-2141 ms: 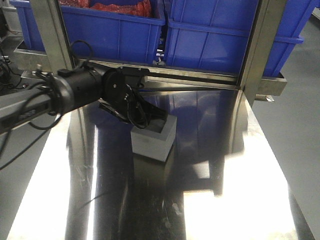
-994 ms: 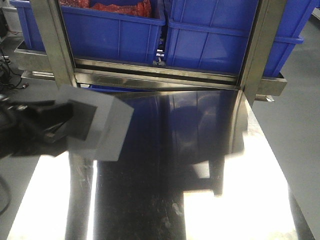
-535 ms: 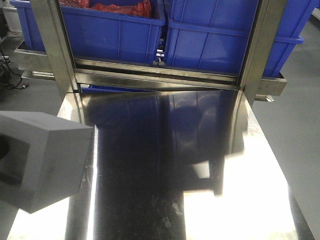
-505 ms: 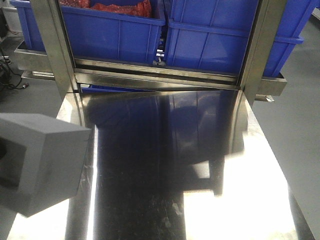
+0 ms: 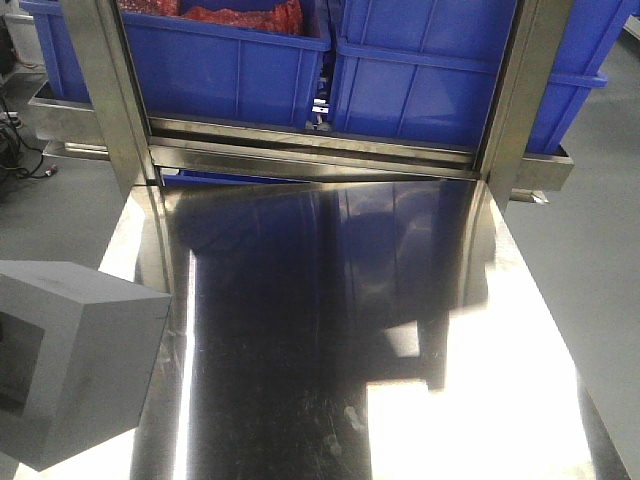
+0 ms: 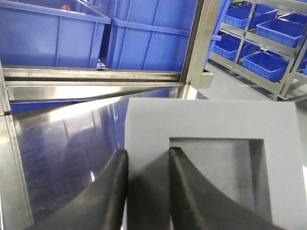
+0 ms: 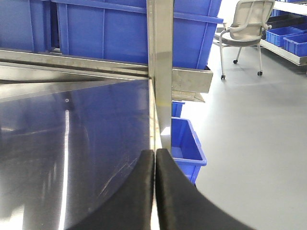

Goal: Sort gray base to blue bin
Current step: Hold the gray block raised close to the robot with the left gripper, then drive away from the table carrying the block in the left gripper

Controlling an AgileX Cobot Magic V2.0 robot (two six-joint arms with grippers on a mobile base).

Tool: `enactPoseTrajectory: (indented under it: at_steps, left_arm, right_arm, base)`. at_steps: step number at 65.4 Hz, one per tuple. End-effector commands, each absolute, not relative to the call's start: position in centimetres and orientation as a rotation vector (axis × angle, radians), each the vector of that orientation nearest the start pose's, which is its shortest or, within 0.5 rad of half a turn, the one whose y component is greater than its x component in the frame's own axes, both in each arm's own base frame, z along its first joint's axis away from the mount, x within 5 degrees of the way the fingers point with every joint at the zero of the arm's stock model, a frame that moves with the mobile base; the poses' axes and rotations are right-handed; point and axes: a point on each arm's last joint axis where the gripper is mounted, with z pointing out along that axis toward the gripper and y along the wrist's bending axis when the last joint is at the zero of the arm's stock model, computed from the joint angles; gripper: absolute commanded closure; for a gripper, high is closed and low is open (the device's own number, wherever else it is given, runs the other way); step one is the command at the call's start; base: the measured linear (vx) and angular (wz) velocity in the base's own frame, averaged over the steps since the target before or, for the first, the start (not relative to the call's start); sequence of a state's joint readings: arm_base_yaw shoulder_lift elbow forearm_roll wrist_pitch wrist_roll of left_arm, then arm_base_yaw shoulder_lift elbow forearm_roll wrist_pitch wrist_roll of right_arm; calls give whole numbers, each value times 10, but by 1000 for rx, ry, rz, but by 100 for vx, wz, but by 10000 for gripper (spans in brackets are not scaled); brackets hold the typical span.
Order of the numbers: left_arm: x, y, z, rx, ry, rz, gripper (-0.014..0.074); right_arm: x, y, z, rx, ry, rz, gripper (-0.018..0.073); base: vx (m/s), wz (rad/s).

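The gray base (image 5: 70, 370) hangs in the air off the table's front left corner, close to the front camera, and it hides the left arm there. In the left wrist view the gray base (image 6: 216, 120) shows its square recess. My left gripper (image 6: 147, 158) is shut on the recess's wall, with one finger inside the recess and one on the outer side. My right gripper (image 7: 155, 155) is shut on nothing, over the table's right edge. Two big blue bins (image 5: 230, 60) (image 5: 440, 80) stand on the rack behind the table. I cannot tell which is the task's blue bin.
The steel table (image 5: 330, 330) is shiny. Steel uprights (image 5: 105, 90) (image 5: 520, 90) stand at its back corners. The left bin holds red stuff (image 5: 240, 12). A small blue bin (image 7: 184, 143) sits on the floor to the right, with a chair (image 7: 244, 28) beyond.
The left gripper took the gray base from the table's middle and carried it left and toward the camera. Over the last half second it sank a little lower in the view.
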State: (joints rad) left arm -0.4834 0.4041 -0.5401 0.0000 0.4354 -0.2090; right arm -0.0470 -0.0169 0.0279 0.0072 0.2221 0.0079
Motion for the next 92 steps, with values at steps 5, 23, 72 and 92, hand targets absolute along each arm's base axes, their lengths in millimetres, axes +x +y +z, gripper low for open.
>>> enactPoseTrajectory:
  at_steps: [5, 23, 72, 92]
  left_arm:
    - [74, -40, 346, 220, 1667, -542, 594]
    - [74, -40, 346, 220, 1667, -542, 594]
    - [74, -40, 346, 220, 1666, -542, 594]
    - [74, -40, 346, 220, 1665, -542, 594]
  right_arm:
    - [56, -3, 191, 39, 1644, -36, 564]
    - [56, -3, 191, 39, 1644, -36, 564]
    - [56, -3, 191, 39, 1644, -36, 564]
    - [56, -3, 191, 39, 1644, -36, 564]
  base:
    - [0, 0]
    - [0, 0]
    - [0, 0]
    - [-3, -12]
